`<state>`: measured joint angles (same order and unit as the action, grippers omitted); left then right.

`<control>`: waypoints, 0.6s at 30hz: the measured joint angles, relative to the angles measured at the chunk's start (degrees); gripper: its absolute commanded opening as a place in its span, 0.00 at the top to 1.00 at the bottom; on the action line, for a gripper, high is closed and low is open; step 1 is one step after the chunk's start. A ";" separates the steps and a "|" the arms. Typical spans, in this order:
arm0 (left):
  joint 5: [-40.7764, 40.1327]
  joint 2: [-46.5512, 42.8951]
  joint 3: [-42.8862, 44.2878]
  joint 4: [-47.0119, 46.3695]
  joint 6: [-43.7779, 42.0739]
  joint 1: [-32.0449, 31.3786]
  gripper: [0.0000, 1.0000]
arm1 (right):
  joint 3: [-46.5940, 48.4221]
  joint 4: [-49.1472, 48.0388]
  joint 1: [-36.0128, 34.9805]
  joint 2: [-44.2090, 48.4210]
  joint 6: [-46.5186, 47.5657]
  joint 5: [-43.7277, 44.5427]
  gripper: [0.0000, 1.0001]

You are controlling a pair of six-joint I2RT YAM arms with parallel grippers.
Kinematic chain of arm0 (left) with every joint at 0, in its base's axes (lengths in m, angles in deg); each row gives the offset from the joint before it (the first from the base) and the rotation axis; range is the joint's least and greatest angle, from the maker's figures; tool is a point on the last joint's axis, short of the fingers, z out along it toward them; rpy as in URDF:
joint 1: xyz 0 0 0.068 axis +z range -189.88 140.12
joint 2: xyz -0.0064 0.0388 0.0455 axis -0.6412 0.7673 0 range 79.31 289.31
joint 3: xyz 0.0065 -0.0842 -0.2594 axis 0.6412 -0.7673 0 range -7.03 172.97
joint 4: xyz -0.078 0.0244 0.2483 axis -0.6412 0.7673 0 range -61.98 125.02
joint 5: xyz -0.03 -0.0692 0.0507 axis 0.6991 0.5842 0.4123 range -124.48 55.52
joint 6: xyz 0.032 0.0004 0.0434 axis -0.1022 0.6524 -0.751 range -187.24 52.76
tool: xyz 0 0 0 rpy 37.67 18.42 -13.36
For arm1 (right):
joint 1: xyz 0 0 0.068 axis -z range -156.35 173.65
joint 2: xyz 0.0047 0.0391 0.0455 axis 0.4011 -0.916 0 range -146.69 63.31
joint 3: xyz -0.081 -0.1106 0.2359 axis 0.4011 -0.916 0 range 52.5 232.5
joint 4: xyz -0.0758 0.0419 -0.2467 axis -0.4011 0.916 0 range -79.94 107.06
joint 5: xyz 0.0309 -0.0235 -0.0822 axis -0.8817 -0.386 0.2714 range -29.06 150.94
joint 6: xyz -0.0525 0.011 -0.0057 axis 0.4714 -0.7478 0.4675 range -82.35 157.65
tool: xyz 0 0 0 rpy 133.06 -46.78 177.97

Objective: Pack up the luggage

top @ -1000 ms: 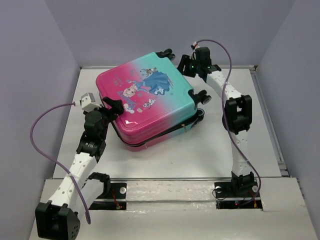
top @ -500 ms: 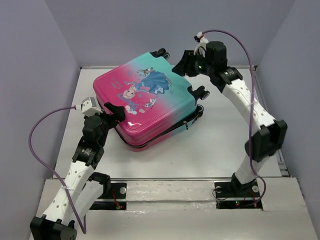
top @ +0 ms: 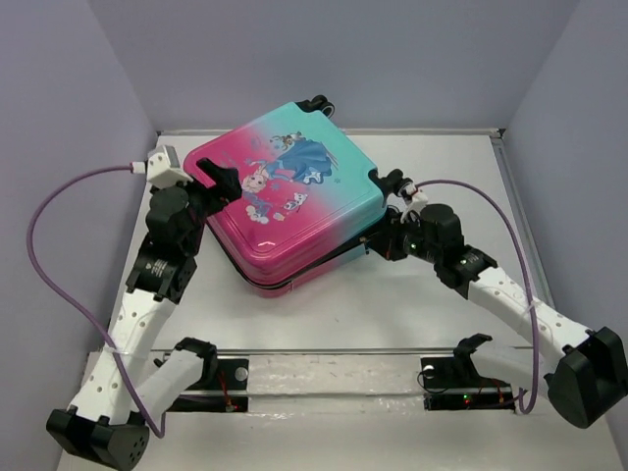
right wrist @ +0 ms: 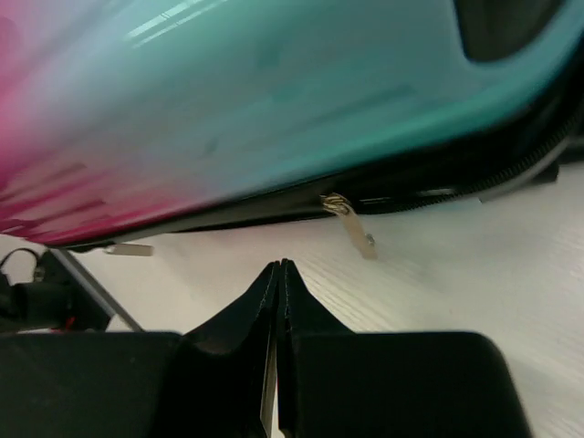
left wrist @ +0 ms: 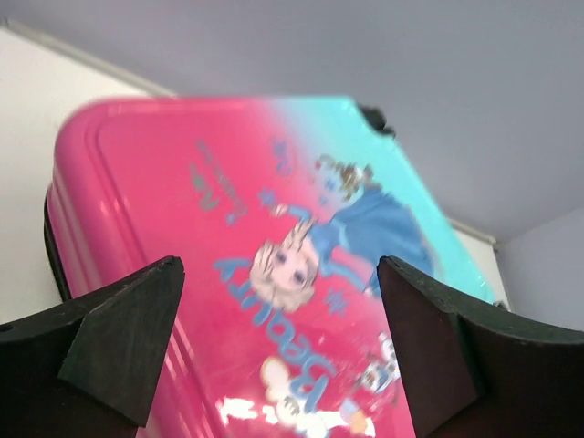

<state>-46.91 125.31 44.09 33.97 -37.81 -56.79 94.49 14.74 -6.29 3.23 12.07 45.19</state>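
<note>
The luggage [top: 294,191] is lying flat, print up, on the worktop [top: 422,304], far of centre. The left end effector [top: 218,180] is standing wide open at its pink left edge, gripping nothing. The right end effector [right wrist: 278,266] is sitting pinched together, empty, just below the zipper pull [right wrist: 351,224] on the luggage's near-right side.

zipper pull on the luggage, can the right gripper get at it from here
Probably yes: the zipper pull hangs free off the luggage just ahead of the right gripper, only table between them. Its jaws are shut, so they would need opening first.
</note>
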 measured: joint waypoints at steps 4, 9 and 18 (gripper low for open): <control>-1.27 8.02 13.18 -1.38 -2.71 0.81 0.01 | -5.62 -0.59 0.22 -0.42 -1.18 1.66 0.93; 2.95 19.98 22.88 -1.57 -3.72 5.22 0.01 | -6.23 -4.46 0.22 -0.83 -1.44 2.05 0.93; 11.76 48.02 34.40 1.36 -4.39 16.37 0.01 | -7.34 -6.93 0.22 -3.21 -1.25 2.49 0.93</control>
<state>-35.15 173.33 78.49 35.33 -42.20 -40.42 87.15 7.82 -6.07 0.02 10.82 47.68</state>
